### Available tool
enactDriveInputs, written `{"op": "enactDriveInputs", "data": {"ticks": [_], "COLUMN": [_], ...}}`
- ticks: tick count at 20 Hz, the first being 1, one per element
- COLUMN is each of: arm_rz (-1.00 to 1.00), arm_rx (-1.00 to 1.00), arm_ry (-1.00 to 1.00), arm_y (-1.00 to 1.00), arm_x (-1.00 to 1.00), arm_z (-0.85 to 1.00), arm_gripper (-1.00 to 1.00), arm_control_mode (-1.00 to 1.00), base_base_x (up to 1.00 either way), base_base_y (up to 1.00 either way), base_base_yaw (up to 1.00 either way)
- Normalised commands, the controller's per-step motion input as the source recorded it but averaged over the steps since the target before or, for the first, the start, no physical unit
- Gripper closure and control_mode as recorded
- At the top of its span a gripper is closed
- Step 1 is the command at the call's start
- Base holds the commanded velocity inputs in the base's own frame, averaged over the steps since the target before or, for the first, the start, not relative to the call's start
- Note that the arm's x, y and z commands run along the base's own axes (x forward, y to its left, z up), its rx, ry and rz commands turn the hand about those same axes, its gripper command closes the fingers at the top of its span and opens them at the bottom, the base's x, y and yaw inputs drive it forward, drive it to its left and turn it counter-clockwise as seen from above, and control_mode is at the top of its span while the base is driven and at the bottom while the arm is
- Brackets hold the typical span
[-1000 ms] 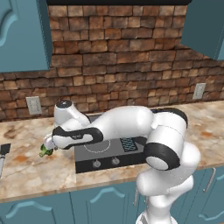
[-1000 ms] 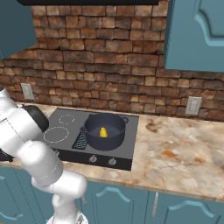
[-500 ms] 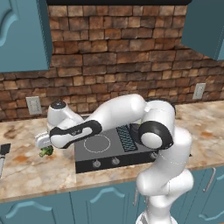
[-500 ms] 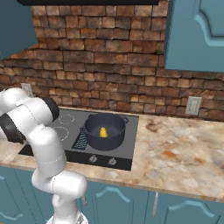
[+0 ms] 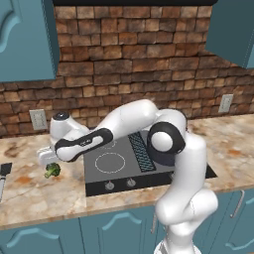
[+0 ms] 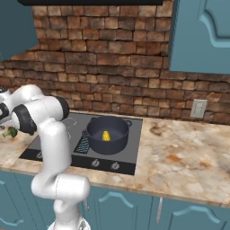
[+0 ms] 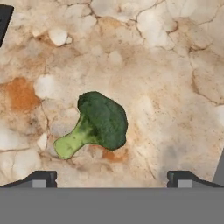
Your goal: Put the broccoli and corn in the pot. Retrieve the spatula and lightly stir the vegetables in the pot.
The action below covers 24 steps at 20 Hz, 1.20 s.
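The broccoli lies on its side on the marble counter, left of the stove; it also shows as a small green floret and at the left edge. My gripper hovers directly above it, pointing down, open, with one fingertip on each side and nothing between them. In the left base view the gripper hangs just over the floret. The corn rests inside the dark pot on the stove's right burner. The spatula lies on the counter at the far left, its black head just in the corner.
The black stove sits right of the broccoli, with a free left burner. My elbow hangs over the stove and hides most of the pot in the left base view. A brick wall with an outlet stands behind, and marble counter stretches right.
The arm has swung further left and the hand has risen slightly above the broccoli. The jaws stayed open; the broccoli, corn and pot have not moved.
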Motion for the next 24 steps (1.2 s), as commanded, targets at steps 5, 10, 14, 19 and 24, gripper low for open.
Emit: {"op": "enactDriveInputs", "data": {"ticks": [5,10,14,19,24], "arm_rz": [0.0,0.0,0.0,0.0,0.0], "arm_rx": [0.0,0.0,0.0,0.0,0.0], "arm_ry": [0.04,0.0,0.0,0.0,0.0], "arm_y": [0.25,0.22,0.07,0.0,-0.22], "arm_x": [0.03,0.13,0.29,0.1,-0.29], "arm_z": [-0.1,-0.3,-0.11,0.0,-0.04], "arm_gripper": [-1.0,-1.0,-1.0,-1.0,-1.0], "arm_control_mode": [-1.0,-1.0,-1.0,-1.0,-1.0], "base_base_x": [0.0,0.0,0.0,0.0,0.0], "base_base_y": [0.0,0.0,0.0,0.0,0.0], "base_base_yaw": [0.0,0.0,0.0,0.0,0.0]}}
